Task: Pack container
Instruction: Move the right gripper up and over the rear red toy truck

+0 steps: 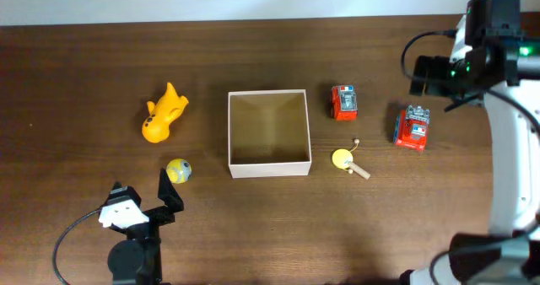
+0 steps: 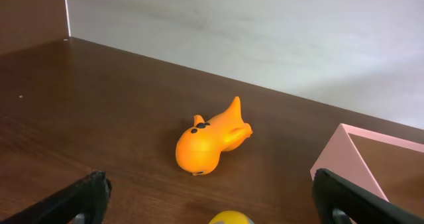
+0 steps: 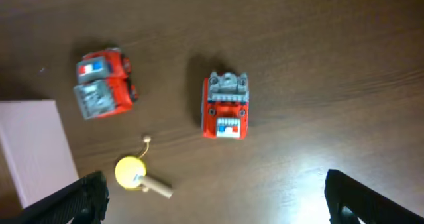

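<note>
Your container (image 1: 268, 169) sits square in the middle of the table (image 1: 67, 66), open side up, its tan floor showing from wall to wall. Look out to its 9 o'clock: well apart from it lies the orange toy (image 1: 163, 115), a rounded fish-like shape. Down at 8 o'clock there's the yellow ball (image 1: 178, 170) with a bluish patch on it.

Your left pincer (image 2: 210, 184) is at about 8 o'clock from the container, by the near edge of the table. Its fingers are spread wide with nothing gripped between them. From overhead the ball looks close to the finger nearer the container. Through the left wrist camera, the orange toy is dead ahead at 12 o'clock. The ball's top peeks in at the lower edge, and a container corner shows at 4 o'clock.

Now the other side. One red truck (image 1: 343, 102) is at the container's 2 o'clock, near its corner. The second red truck (image 1: 412, 126) is farther out at 3 o'clock, apart from the first. At 4 o'clock, near the corner, lies the yellow disc toy (image 1: 348, 161) with its wooden stick.

Your right pincer (image 3: 213, 184) hangs up off the table, out past both trucks at 2 o'clock. Its fingers are wide apart, holding nothing. In its wrist camera the second red truck is centre frame.
</note>
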`<state>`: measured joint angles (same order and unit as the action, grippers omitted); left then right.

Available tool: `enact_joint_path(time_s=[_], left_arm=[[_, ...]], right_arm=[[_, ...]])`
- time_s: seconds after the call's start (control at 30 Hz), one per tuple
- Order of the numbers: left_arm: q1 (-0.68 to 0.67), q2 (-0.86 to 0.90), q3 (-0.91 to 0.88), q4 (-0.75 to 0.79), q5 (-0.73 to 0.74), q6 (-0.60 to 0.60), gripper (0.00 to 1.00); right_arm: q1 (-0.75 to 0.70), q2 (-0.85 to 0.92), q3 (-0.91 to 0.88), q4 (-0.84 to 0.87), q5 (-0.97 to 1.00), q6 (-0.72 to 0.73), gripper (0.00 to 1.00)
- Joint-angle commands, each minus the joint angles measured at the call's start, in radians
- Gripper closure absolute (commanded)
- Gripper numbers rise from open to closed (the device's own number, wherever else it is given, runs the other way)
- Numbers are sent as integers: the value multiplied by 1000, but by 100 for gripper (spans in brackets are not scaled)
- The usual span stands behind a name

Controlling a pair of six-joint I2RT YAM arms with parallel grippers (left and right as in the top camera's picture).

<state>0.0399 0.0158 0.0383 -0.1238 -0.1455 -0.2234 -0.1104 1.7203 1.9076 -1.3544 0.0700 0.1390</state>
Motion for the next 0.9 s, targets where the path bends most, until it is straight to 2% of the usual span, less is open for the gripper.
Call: enact_joint_path(time_s=[0.0, 0.17, 0.27, 0.53, 0.87], left_arm=[[4, -5, -6, 3, 8, 20, 1], [4, -5, -6, 3, 8, 20, 1], [4, -5, -6, 3, 8, 20, 1], [4, -5, -6, 3, 8, 20, 1], [4, -5, -6, 3, 8, 19, 1]], right_arm=[[2, 39, 12, 19, -14, 11, 1], [6, 41, 11, 39, -120, 32, 2], [23, 47, 2, 126, -277, -122, 3], [117, 180, 0, 220, -246, -209, 2], [203, 357, 0, 321, -251, -215, 2]])
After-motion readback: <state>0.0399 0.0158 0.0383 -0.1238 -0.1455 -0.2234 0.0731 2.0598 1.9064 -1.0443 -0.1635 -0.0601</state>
